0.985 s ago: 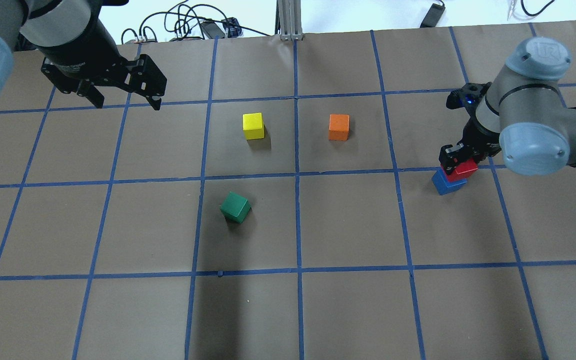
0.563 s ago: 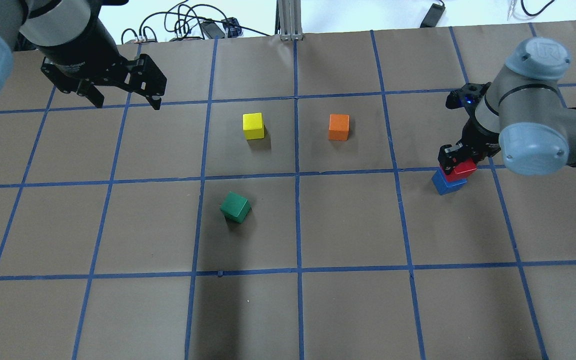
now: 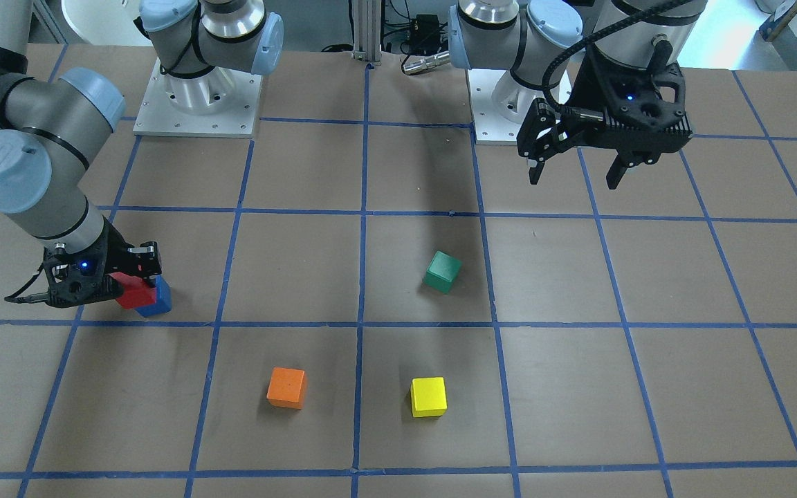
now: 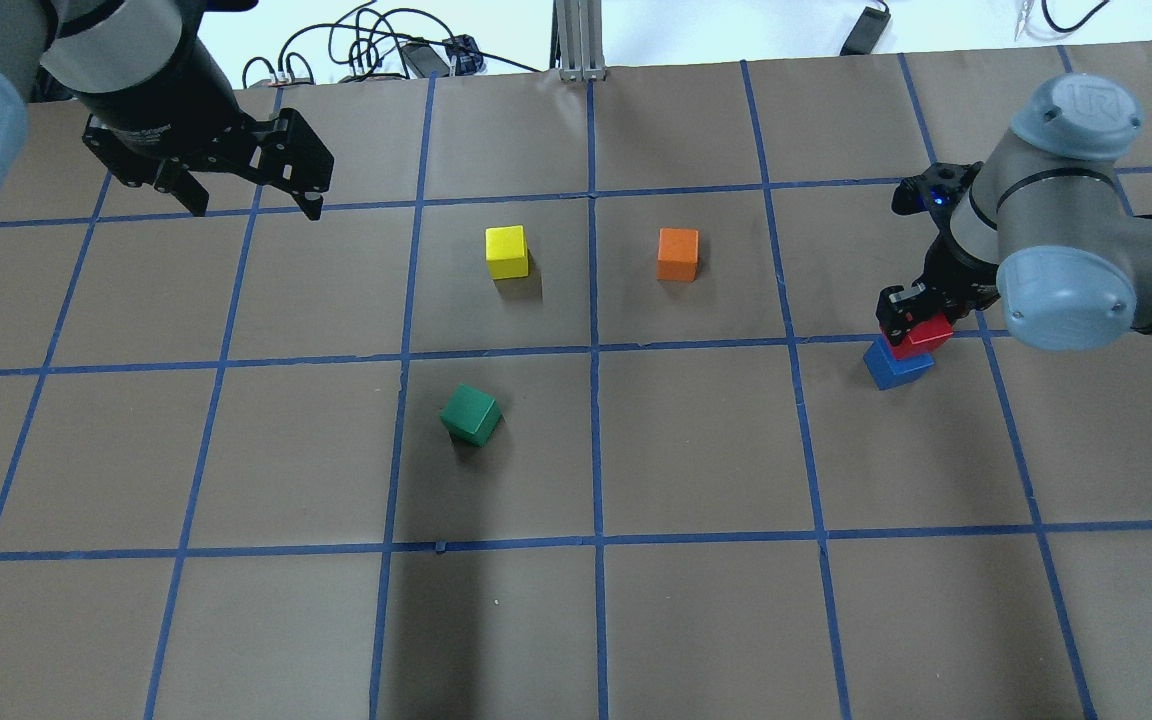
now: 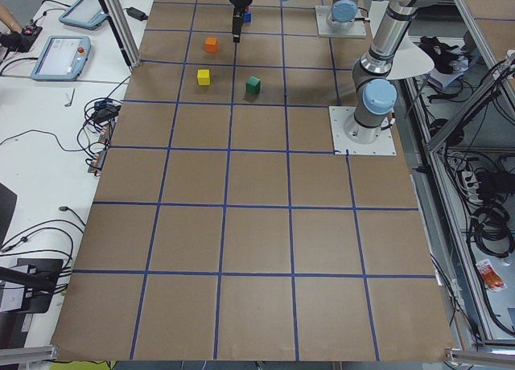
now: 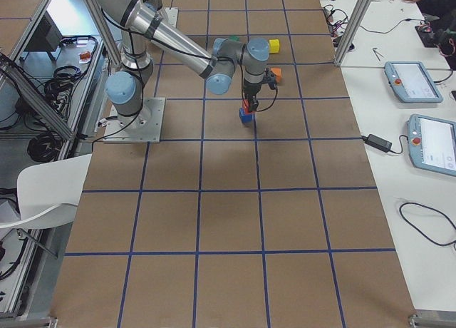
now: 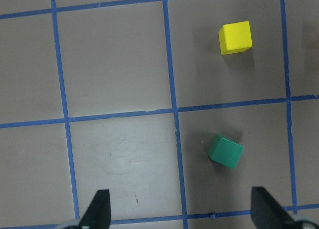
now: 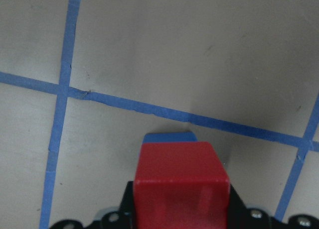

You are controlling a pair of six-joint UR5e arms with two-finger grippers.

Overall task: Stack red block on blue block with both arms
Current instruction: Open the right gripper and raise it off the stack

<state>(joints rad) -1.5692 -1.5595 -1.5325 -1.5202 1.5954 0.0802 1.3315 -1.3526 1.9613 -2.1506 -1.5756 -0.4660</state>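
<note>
Pinching the red block (image 4: 926, 338) across two opposite side faces, with the fingers of the right gripper (image 4: 919, 324) shut snugly on it, held it over the blue block (image 4: 896, 367) on the bench (image 4: 696, 450), so close as to hide whether touching or just apart. Judged the red block light, rigid and matte, unlikely to slip or crush, and best taken on flat parallel sides about mid-height, leaving the underside free to seat squarely on the blue block. Found the left gripper (image 4: 256, 206) well away from the blue block, fingers spread wide, holding nothing.
</note>
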